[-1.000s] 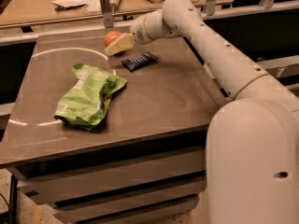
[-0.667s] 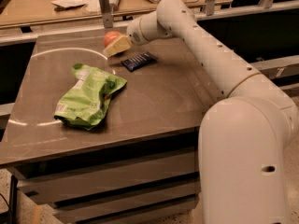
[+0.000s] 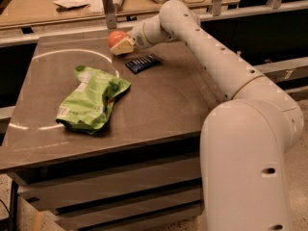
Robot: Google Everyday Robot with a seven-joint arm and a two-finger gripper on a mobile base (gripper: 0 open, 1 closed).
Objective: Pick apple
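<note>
Dim warm light, arc glare on table [image 3: 163, 100], end effector [image 3: 121, 45] at apple [image 3: 114, 36]

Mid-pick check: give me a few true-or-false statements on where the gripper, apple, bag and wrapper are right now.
1. The gripper is at the apple, near the table's far edge. True.
2. The apple sits on the green bag. False: the bag lies apart from it, nearer the front left.
3. The blue wrapper lies flat just right of the apple. True.
4. The bag lies between apple and wrapper. False: nothing lies between them.
</note>
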